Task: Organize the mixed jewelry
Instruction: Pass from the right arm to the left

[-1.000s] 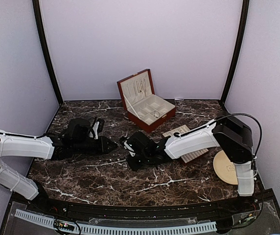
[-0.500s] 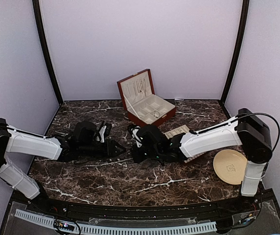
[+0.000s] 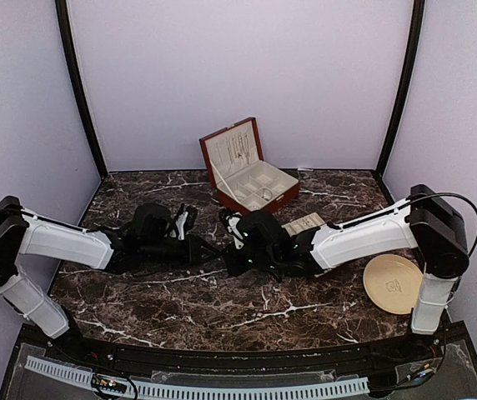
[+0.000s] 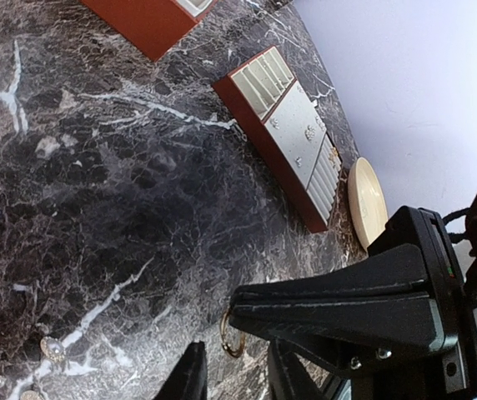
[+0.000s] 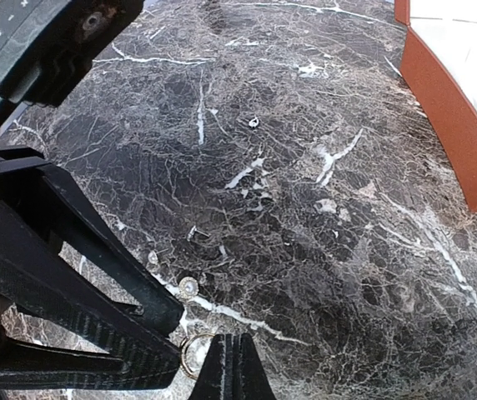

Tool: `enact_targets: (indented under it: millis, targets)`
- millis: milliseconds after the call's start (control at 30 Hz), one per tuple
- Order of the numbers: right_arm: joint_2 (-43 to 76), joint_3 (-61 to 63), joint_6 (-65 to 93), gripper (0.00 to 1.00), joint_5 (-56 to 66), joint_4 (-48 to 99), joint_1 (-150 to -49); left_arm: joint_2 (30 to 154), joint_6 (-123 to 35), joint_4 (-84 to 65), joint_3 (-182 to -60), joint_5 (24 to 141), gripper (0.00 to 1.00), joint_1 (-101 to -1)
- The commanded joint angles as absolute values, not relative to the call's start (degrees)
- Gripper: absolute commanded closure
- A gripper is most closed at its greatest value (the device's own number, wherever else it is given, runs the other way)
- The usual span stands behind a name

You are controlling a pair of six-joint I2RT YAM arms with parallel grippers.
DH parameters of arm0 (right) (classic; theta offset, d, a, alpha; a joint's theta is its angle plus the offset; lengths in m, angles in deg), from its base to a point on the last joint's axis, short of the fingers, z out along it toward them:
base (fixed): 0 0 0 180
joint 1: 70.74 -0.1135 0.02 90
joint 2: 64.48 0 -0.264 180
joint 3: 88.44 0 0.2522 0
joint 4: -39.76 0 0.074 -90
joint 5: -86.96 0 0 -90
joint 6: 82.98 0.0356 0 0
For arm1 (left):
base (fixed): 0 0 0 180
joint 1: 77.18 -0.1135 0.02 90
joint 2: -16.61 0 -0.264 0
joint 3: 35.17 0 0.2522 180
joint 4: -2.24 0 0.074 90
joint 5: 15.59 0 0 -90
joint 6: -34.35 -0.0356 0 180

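A small gold-coloured ring [image 4: 232, 335] stands at the tip of my right gripper [image 5: 231, 367], which is shut on its edge; it also shows in the right wrist view [image 5: 187, 353]. My left gripper [image 4: 237, 375] is open, with one finger on each side of the ring. In the top view the two grippers meet tip to tip at the table's middle, left [image 3: 208, 247] and right [image 3: 229, 250]. Loose earrings lie on the dark marble: a round stud [image 5: 188, 287], a small piece [image 5: 253, 122], and studs in the left wrist view [image 4: 52, 347].
An open red-brown jewelry box [image 3: 247, 171] with cream lining stands at the back centre. A ridged ring tray [image 4: 293, 125] lies behind the right arm. A round beige plate [image 3: 395, 283] sits at the right, by the right arm's base.
The left gripper has moved right and the right gripper up until they meet. The right arm's elbow has swung off the plate, which now shows whole.
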State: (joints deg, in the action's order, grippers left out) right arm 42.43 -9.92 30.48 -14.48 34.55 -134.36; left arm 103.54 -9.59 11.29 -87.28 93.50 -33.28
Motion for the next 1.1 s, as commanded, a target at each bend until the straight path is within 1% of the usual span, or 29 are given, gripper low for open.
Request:
enact_targets:
  millis: [0,267,433,567,667,700,800,900,933,1067]
  targets:
    - [40.3,-10.6,31.3,1.00,-14.0,37.4,-134.2,104.5,-9.3,13.2,-88.7,94.4,0.77,-33.1]
    - [40.0,-10.6,31.2,1.00,-14.1,37.7,-134.2,105.9,-9.1,13.7,-89.8,95.3,0.79,-33.1]
    - [39.9,-10.8,31.3,1.00,-14.0,37.9,-134.1,106.4,-8.9,14.1,-90.0,95.6,0.89,-33.0]
    - [39.4,-11.3,31.8,1.00,-13.7,38.3,-133.8,106.2,-8.7,14.8,-89.8,95.7,1.00,-33.1]
    - [37.8,-12.8,32.8,1.00,-12.2,39.5,-132.6,105.5,-9.0,14.8,-89.5,95.4,1.00,-33.1]
    - [37.0,-13.3,32.9,0.98,-11.2,40.0,-132.2,105.1,-9.3,14.8,-89.4,95.2,1.00,-33.1]
    - [33.3,-14.9,31.9,0.78,-10.3,40.1,-131.3,103.6,-10.2,14.4,-88.7,94.1,1.00,-33.1]
    - [29.5,-16.8,31.1,0.64,-8.9,40.5,-130.3,102.0,-11.8,14.8,-87.9,93.1,1.00,-33.1]
    - [28.5,-17.5,31.2,0.61,-6.0,40.9,-129.5,101.2,-12.8,15.4,-87.5,93.3,1.00,-33.1]
    - [25.5,-21.3,33.5,0.52,5.1,46.1,-125.8,98.7,-15.6,21.1,-85.9,96.9,1.00,-33.1]
